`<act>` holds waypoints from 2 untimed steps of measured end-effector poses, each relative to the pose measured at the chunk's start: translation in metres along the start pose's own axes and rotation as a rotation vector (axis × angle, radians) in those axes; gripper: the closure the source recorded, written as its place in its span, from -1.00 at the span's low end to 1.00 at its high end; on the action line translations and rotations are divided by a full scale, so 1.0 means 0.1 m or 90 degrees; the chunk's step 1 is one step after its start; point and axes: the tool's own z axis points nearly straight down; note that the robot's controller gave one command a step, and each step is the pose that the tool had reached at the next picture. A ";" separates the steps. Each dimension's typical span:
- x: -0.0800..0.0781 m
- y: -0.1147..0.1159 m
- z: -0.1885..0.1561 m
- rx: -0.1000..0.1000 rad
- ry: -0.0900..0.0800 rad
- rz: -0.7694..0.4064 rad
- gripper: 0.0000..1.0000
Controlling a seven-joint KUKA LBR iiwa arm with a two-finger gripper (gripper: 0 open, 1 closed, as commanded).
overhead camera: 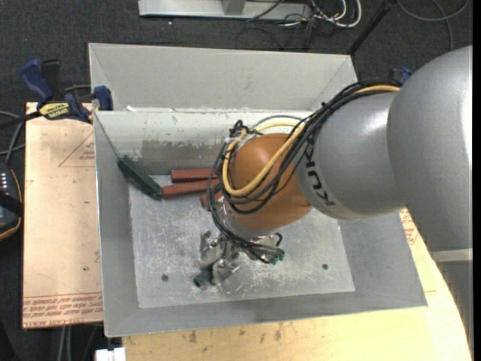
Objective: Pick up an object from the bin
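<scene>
My gripper (217, 262) hangs low over the front middle of the bin floor, below the arm's orange cover. A small dark green piece (201, 280) lies right at its lower left tip; I cannot tell whether it is held or only touched. At the back left, well away from the gripper, lies a long tool with a dark green handle (140, 174) and two red-brown bars (189, 189) running to the right, partly hidden under the cover.
The arm and its cables cover the bin's back right part. The bin's back wall stands just behind the long tool. Bare scuffed floor lies to the left of the gripper.
</scene>
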 end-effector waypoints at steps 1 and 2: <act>0.00 0.00 0.00 0.000 0.000 0.000 1.00; -0.03 -0.12 -1.63 0.003 0.007 0.019 1.00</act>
